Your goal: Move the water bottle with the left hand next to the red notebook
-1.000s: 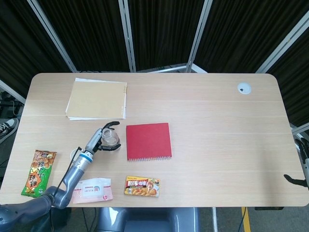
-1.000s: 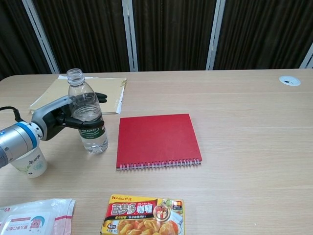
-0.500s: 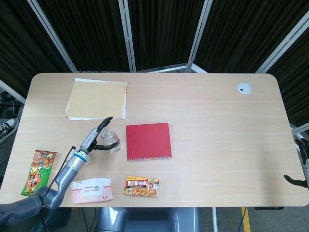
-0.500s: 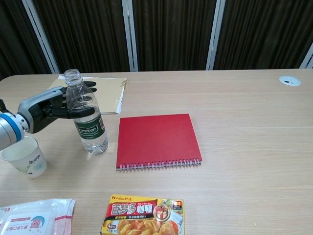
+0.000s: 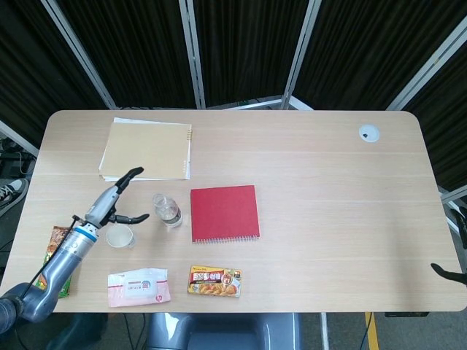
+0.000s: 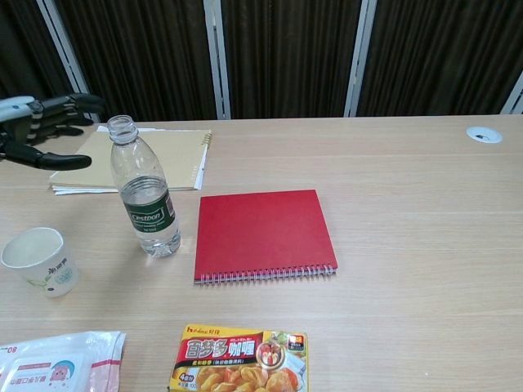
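Observation:
A clear, uncapped water bottle (image 5: 167, 210) (image 6: 146, 190) with a green label stands upright on the table, just left of the red spiral notebook (image 5: 225, 213) (image 6: 261, 233). My left hand (image 5: 117, 200) (image 6: 41, 129) hovers to the left of the bottle, apart from it, fingers spread and holding nothing. Only some dark fingers of my right hand (image 5: 446, 272) show at the head view's right edge.
A white paper cup (image 5: 119, 236) (image 6: 41, 260) stands below my left hand. A tan notebook (image 5: 147, 150) lies at the back left. A curry box (image 5: 214, 281), a wipes pack (image 5: 139, 286) and a snack bag (image 5: 57, 259) lie near the front edge.
My left hand let go of the bottle, opened, and drew back to the left. The bottle stays upright beside the red notebook.

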You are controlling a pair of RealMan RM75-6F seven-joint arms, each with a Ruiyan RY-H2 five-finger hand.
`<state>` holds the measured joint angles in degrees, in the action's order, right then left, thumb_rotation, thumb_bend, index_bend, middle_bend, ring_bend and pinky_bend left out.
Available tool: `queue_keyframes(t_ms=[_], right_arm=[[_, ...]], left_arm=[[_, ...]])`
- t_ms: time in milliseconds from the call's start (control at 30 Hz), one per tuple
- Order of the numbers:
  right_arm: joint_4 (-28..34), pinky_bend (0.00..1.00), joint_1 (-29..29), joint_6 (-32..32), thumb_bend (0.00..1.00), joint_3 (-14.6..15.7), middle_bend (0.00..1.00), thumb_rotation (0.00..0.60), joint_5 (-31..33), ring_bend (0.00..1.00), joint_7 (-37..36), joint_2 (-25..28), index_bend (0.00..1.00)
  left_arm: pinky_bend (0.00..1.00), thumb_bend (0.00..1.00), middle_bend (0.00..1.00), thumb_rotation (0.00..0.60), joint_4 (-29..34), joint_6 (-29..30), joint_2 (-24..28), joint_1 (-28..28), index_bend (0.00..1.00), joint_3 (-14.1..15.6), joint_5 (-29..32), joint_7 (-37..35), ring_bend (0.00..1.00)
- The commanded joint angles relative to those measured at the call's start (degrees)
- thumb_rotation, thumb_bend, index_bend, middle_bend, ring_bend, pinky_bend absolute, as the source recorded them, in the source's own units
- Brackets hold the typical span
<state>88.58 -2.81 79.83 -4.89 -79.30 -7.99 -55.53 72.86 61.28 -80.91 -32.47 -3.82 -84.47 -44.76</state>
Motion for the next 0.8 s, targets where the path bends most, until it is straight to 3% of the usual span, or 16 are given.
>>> queue_keyframes(t_ms=[33,267,367,467,700,800], right_arm=[[0.3,0.00,0.4,1.1,0.00,0.0,0.00,0.600,-1.0,0.00,-0.7,0.5,0.00],[1.2,0.00,0.9,2.9,0.00,0.1,0.00,0.600,-3.0,0.00,-3.0,1.6,0.00],[1.4,0.00,1.1,3.7,0.00,0.1,0.00,0.600,-3.7,0.00,-3.9,2.0,0.00],[1.5,0.00,1.2,4.5,0.00,0.1,0.00,0.600,-4.3,0.00,-4.5,2.3,0.00],[1.6,0.00,1.4,6.0,0.00,-0.1,0.00,0.600,-5.2,0.00,-4.1,2.4,0.00],[1.7,0.00,1.6,6.6,0.00,-0.1,0.00,0.600,-5.4,0.00,-3.9,2.4,0.00]], left_arm=[[0.00,0.20,0.00,0.483,4.3,11.0,4.6,5.9,0.00,-0.9,1.2,16.8,0.00],[0.00,0.17,0.00,0.483,16.6,18.7,13.8,12.5,0.00,0.7,1.3,27.1,0.00],[0.00,0.15,0.00,0.537,20.9,21.8,16.1,15.3,0.00,1.4,2.0,33.7,0.00],[0.00,0.15,0.00,0.599,24.9,25.1,17.5,18.2,0.00,2.5,2.0,40.5,0.00],[0.00,0.15,0.00,0.600,30.6,32.3,18.0,23.3,0.00,3.8,1.5,57.0,0.00],[0.00,0.15,0.00,0.600,32.7,33.1,18.1,24.3,0.00,4.4,0.7,59.2,0.00]])
